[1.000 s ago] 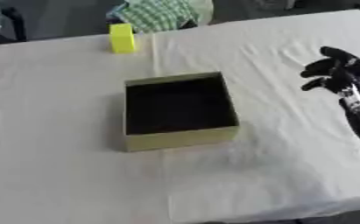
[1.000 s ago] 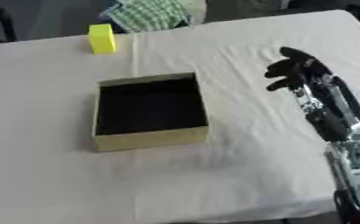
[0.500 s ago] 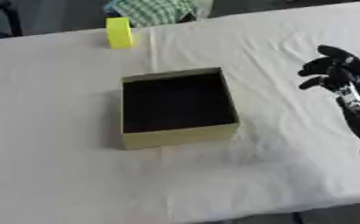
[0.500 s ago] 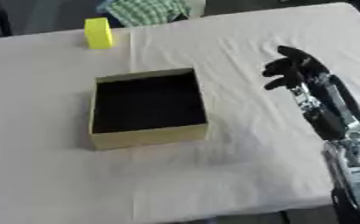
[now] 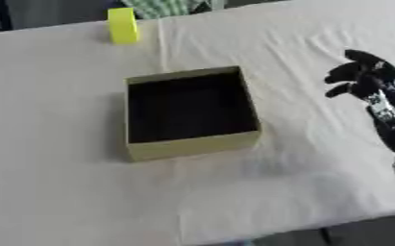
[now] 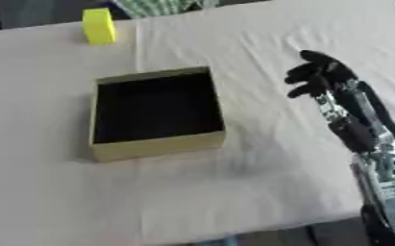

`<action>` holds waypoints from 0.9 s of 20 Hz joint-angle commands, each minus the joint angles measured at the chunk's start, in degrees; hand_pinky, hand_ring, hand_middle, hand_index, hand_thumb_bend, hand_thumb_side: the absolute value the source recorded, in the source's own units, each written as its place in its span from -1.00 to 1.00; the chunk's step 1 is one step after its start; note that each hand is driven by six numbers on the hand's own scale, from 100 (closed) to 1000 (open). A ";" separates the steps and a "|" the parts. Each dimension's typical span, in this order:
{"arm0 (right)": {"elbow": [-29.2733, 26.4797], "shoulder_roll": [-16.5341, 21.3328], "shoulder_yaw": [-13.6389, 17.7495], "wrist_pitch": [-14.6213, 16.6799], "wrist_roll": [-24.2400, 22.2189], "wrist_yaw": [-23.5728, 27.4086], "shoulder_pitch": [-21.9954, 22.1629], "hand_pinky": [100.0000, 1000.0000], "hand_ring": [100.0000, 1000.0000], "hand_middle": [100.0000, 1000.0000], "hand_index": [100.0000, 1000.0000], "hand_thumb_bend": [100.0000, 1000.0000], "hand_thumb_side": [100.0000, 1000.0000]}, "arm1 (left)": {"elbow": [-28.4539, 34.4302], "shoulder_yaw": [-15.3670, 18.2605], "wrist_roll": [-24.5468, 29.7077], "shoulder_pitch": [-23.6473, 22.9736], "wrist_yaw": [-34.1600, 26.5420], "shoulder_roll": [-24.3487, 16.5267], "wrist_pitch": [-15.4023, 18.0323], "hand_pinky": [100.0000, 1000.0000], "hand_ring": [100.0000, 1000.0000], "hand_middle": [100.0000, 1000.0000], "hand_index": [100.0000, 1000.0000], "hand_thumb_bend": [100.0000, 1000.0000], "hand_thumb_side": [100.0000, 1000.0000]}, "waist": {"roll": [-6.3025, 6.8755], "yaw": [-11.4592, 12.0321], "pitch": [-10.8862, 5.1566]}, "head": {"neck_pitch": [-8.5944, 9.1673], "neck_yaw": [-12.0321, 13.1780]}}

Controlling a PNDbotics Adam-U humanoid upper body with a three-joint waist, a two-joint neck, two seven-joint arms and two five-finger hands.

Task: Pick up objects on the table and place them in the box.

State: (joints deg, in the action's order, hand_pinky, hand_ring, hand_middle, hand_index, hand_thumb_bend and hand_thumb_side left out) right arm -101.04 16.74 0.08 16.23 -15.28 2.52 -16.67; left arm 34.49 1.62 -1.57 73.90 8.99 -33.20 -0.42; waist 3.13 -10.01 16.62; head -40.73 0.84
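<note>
Yellow block (image 5: pixel 122 25): it is standing upright near the far left edge of the table, well apart from everything I am doing. It is sitting higher and further left in my view than a second ago, and so is everything else, so I am reading that as my head tilting, not the block moving.

Checked cloth (image 5: pixel 166 6): it is lying bunched at the far edge just right of the block; I am treating it as something possibly still to pick up.

Box (image 6: pixel 158 144): it is sitting open in the middle of the cloth-covered table (image 5: pixel 57 192), its dark inside showing nothing I can make out. Relative to the block it is keeping the same place as before.

My right hand (image 6: pixel 318 74): it is hovering above the table to the right of the box, well apart from it, arm coming in from the lower right. My fingers are curling loosely downward and pinching nothing. Against the box, the hand is holding much the same spot as a second ago.

My left hand: it is not showing in either view.

What this means: I am judging that nothing is being carried, and the block is still waiting. I am thinking the next reach has to cross past the box to the far left.
</note>
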 commanded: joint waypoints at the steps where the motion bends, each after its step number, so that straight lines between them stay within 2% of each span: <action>1: -1.44 0.33 -0.05 0.19 -0.34 -0.55 -0.92 0.13 0.38 0.28 0.79 -1.00 0.38 | 1.94 -0.06 -0.28 2.51 1.32 -2.60 0.56 0.82 0.79 0.86 0.68 -0.49 0.73 | 0.00 -0.44 -0.56 | 1.27 -0.20; 7: -1.77 0.31 -0.52 0.48 -0.79 -0.76 -1.87 0.13 0.38 0.28 0.80 -1.00 0.38 | 2.95 0.12 -1.04 4.70 5.18 -3.63 0.53 0.81 0.79 0.86 0.70 -0.46 0.70 | 0.24 -2.51 1.17 | 2.95 -0.05; 11: -2.00 0.30 -0.61 0.70 -0.91 -0.69 -2.51 0.13 0.38 0.28 0.80 -1.00 0.38 | 3.26 -0.53 -1.28 5.55 9.06 -4.52 0.88 0.80 0.80 0.87 0.72 -0.42 0.65 | 0.36 -4.10 1.99 | 4.78 -0.07; 18: -2.49 0.63 -0.67 0.95 -1.02 -0.59 -3.97 0.13 0.38 0.28 0.80 -1.00 0.37 | 4.71 -1.85 0.30 6.53 16.51 -6.58 2.69 0.79 0.84 0.92 0.81 -0.19 0.51 | 1.26 -6.21 3.47 | 7.51 -0.20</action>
State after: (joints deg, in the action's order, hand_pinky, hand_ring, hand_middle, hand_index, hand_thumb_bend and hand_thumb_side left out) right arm -102.05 16.41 -0.74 16.98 -16.22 2.11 -19.94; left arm 37.91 0.06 -1.55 78.78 24.16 -37.40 1.79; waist 4.68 -16.25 21.29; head -34.21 0.79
